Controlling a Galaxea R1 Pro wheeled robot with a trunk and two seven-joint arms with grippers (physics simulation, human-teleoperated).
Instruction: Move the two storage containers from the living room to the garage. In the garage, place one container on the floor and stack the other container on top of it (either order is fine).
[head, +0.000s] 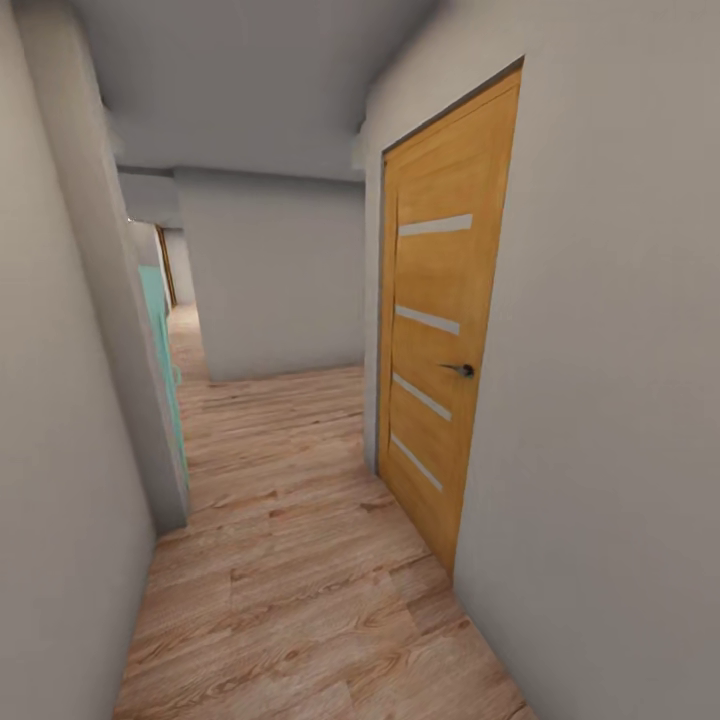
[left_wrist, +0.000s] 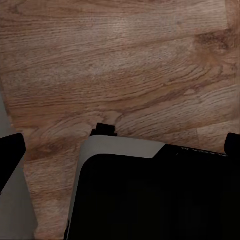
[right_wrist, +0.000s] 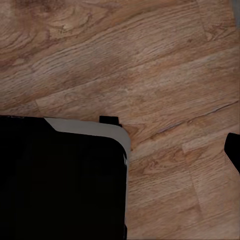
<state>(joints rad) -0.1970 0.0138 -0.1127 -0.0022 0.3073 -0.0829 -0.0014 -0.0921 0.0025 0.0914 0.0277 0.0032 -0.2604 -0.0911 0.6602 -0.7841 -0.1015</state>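
Note:
The two storage containers are out of view, and so are the living room and the garage. I am in a narrow corridor with light wood planks (head: 300, 560) underfoot. In the left wrist view my left gripper (left_wrist: 120, 147) hangs open over the planks, with one dark finger (left_wrist: 10, 157) at each side edge and nothing between them. My own dark base with its pale rim (left_wrist: 125, 147) sits beneath it. My right gripper (right_wrist: 122, 150) also hangs over the planks with nothing in it. One finger (right_wrist: 234, 150) shows far out at the edge, and the base (right_wrist: 60, 180) lies below.
A shut orange wooden door (head: 440, 340) with a dark handle (head: 462, 370) is in the right wall. A grey wall (head: 270, 280) closes the corridor ahead, and a passage leads off to its left. A teal panel (head: 160, 340) lines the left wall (head: 60, 450), with another wooden door (head: 166, 265) far behind.

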